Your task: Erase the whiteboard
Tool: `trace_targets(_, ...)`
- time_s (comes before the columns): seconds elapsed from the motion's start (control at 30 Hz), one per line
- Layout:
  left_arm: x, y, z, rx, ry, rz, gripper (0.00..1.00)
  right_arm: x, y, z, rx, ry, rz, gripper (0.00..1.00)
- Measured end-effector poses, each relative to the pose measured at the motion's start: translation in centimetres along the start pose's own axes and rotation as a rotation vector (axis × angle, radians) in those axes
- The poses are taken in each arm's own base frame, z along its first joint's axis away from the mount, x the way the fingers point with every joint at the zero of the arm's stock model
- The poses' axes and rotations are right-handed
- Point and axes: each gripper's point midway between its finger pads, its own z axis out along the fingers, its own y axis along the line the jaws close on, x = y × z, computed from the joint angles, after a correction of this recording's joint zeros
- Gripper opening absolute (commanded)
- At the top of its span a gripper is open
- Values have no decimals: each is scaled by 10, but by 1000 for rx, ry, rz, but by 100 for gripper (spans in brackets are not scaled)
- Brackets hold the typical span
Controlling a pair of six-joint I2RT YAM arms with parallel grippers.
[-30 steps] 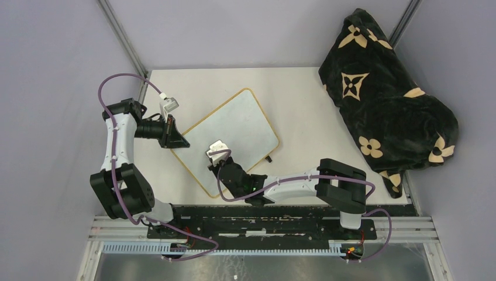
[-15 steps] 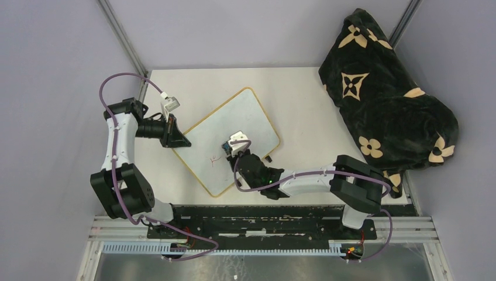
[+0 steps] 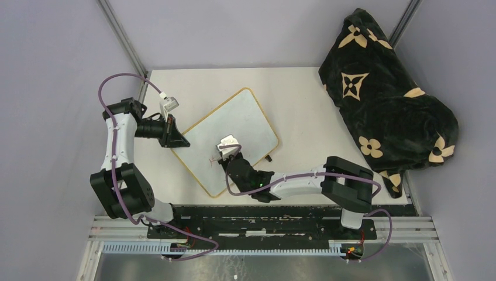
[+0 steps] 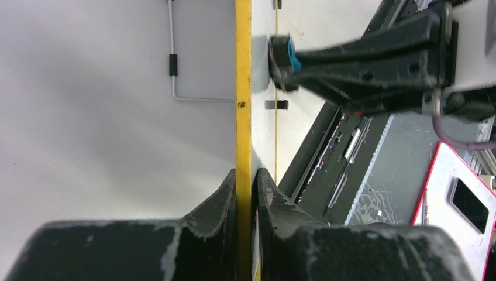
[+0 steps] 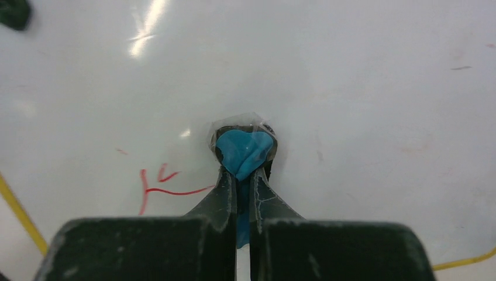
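One whiteboard [image 3: 240, 120] is being held tilted above the table [image 3: 304, 99]; two grippers are working on it; left gripper [image 4: 244, 175] is pinching the whiteboard's yellow frame [image 4: 243, 88] at its left edge, fingers closed tight on it; right gripper [image 5: 243, 175] is hanging over the whiteboard's near half, fingers clamped on one blue eraser wad [image 5: 243, 151], which is pressing on the white surface; one red scribble [image 5: 158, 187] is showing just left of the wad; one black flowered blanket [image 3: 386, 99] is lying heaped well right of the whiteboard.
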Motion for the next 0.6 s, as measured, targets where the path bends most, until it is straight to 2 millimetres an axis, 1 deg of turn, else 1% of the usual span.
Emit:
trace_targets(0.03, 0, 0, 0, -1, 0, -1, 3, -1, 7, 0, -3, -2, -7, 1)
trace_targets(0.13, 0, 0, 0, -1, 0, -2, 3, -6, 43, -3, -59, -10, -21, 1)
trace_targets(0.23, 0, 0, 0, 1, 0, -4, 3, -4, 78, -8, -144, -7, -30, 1)
trace_targets(0.3, 0, -1, 0, 1, 0, -5, 3, 0, 93, -12, -188, 0, -38, 1)
trace_targets(0.4, 0, -1, 0, 2, 1, -6, 3, 4, 100, -14, -214, 9, -48, 1)
trace_targets(0.6, 0, -1, 0, 4, -2, -1, 3, 5, 92, -12, -219, 7, -26, 1)
